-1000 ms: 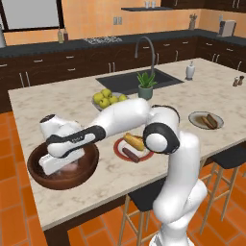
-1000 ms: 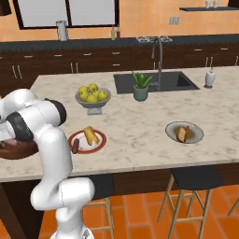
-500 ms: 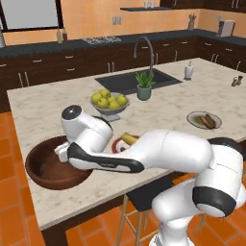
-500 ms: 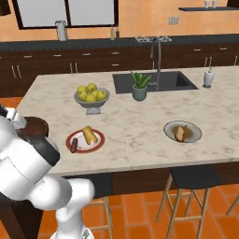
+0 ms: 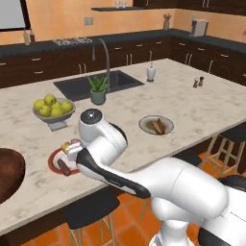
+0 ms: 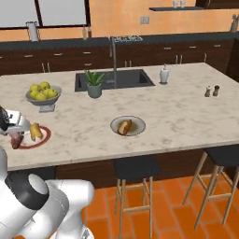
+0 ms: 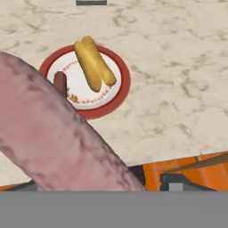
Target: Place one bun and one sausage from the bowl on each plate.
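gripper (image 6: 14, 133) — hangs over the red-rimmed plate (image 7: 118, 95), open-or-clamped cannot tell | sausage (image 7: 58, 142) — big and close across hand view | bun (image 7: 94, 63) on that plate | wooden bowl (image 5: 7, 173) at counter's left edge | grey plate (image 6: 137, 122) holds bun

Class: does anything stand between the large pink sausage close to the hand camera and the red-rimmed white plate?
Nothing visible does. The pink sausage lies directly before the red-rimmed white plate, which already carries a yellow bun.

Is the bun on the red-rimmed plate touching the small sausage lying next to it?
Apart. In the hand view, white plate surface shows between the bun and the small sausage along their length.
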Motion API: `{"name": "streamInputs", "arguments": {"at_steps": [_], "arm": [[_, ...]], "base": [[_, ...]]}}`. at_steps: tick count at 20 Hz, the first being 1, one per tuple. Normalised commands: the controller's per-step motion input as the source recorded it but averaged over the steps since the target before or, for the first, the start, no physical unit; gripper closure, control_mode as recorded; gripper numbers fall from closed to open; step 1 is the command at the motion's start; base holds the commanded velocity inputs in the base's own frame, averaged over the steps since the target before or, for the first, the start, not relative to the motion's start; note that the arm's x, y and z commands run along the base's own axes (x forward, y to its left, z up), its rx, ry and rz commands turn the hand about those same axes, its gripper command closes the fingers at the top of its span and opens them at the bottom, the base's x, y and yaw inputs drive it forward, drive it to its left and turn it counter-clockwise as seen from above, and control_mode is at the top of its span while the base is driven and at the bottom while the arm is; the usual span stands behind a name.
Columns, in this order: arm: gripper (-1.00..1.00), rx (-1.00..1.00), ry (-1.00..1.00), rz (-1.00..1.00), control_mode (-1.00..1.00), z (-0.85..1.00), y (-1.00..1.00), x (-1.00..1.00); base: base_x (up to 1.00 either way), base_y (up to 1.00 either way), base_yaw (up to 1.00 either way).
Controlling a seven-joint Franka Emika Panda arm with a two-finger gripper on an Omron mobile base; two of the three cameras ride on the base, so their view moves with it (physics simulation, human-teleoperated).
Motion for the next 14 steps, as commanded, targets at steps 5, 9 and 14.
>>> {"name": "streamInputs", "arguments": {"at_steps": [5, 9, 14], "arm": [[1.0, 0.0, 0.0, 0.0, 1.0, 0.0, 0.0, 0.0], [1.0, 0.0, 0.0, 0.0, 1.0, 0.0, 0.0, 0.0], [1.0, 0.0, 0.0, 0.0, 1.0, 0.0, 0.0, 0.0]], "base": [[0.0, -1.0, -0.19], [0.3, -1.0, -0.2], [0.98, -0.96, -0.1]]}}
